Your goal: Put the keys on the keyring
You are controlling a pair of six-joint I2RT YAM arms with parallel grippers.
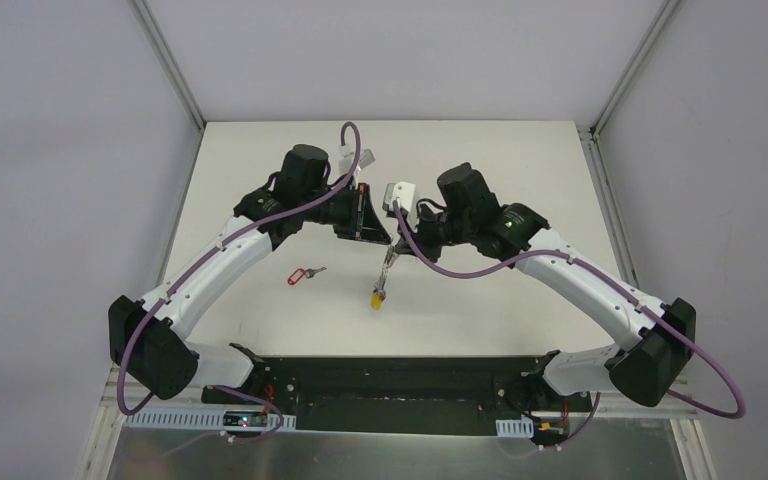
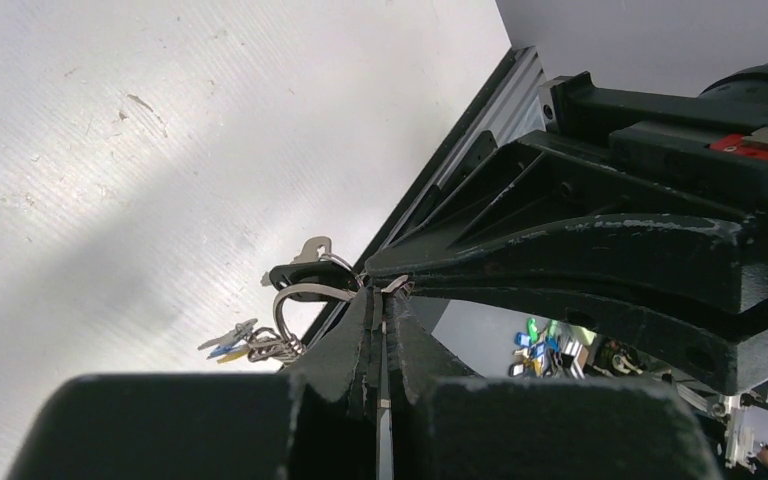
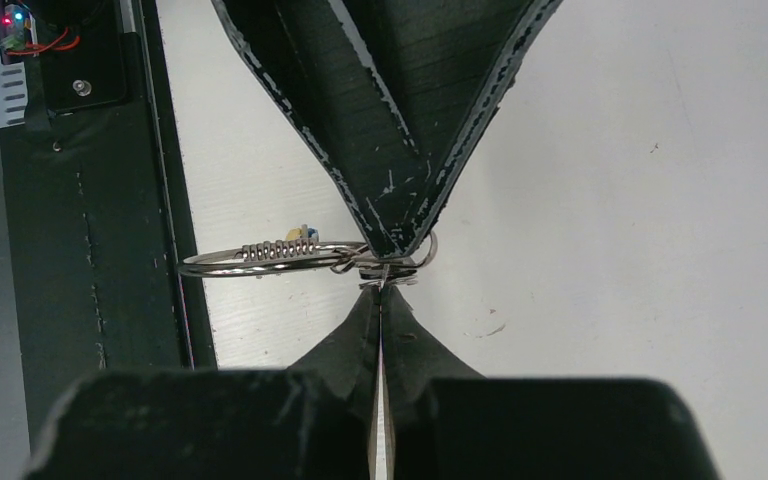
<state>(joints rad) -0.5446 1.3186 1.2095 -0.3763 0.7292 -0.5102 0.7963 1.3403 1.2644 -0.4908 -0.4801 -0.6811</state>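
The keyring point(image 2: 290, 300) is held in the air between both grippers, and its bunch of keys with a blue and a yellow tag point(image 2: 242, 346) hangs from it. In the top view the yellow tag point(image 1: 376, 298) dangles lowest. My left gripper point(image 2: 384, 293) is shut on the ring's wire. My right gripper point(image 3: 382, 287) is shut right beside it, on the small loop of the black-tag key point(image 2: 296, 272), which lies against the ring. The two sets of fingertips touch tip to tip. The red-tag key point(image 1: 301, 274) lies on the table, left of the grippers.
The white table point(image 1: 480, 160) is walled at the back and both sides. A black base strip point(image 1: 390, 380) runs along the near edge, down the left side of the right wrist view point(image 3: 90, 250).
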